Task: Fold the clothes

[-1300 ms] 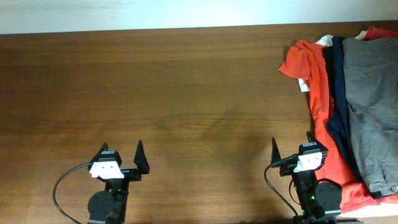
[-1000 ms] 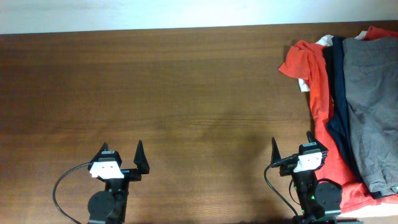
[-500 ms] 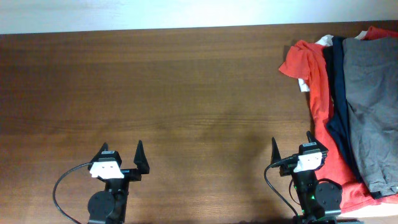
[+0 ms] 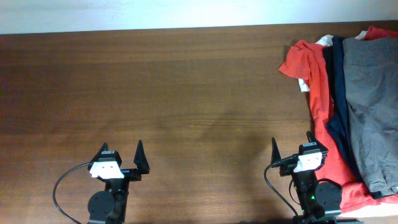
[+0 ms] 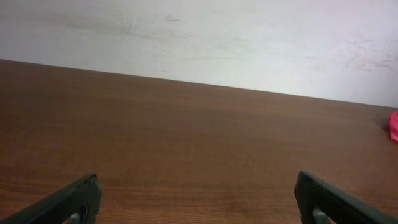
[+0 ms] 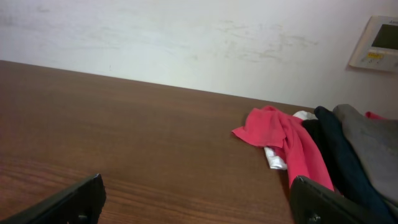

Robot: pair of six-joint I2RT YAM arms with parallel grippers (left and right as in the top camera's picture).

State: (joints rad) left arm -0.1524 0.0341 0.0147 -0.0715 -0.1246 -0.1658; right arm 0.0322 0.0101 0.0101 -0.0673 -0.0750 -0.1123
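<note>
Nothing has budged over the last second or so: both arms sit exactly where they were at the near edge of the worktop (image 4: 186, 93), and the pile hasn't shifted either. So my read is that folding hasn't really started, and step one is still getting the shorts off the heap.

The left fingers (image 4: 139, 155) are spread wide with nothing between them, over bare wood near the near left corner. The right fingers (image 4: 273, 152) are the same, splayed and empty, towards the near right corner, just beside the pile but not touching it.

The shorts (image 4: 373, 93) lie on top of the heap along the right edge, running from the far right corner back towards the near one. They rest on a navy garment (image 4: 336, 93), which sits on a T-shirt (image 4: 314, 74).

What's hard to tell:
- The right side of the shorts is cut off in the overhead view, so I can't make out the waistband, the legs or which way they face.
- The right wrist view only catches a grey sliver of them at its edge.
- There's a white bit poking out by the T-shirt, and I can't tell if it's a label or another item.
- The left wrist view sees only a red scrap at its right edge.
</note>
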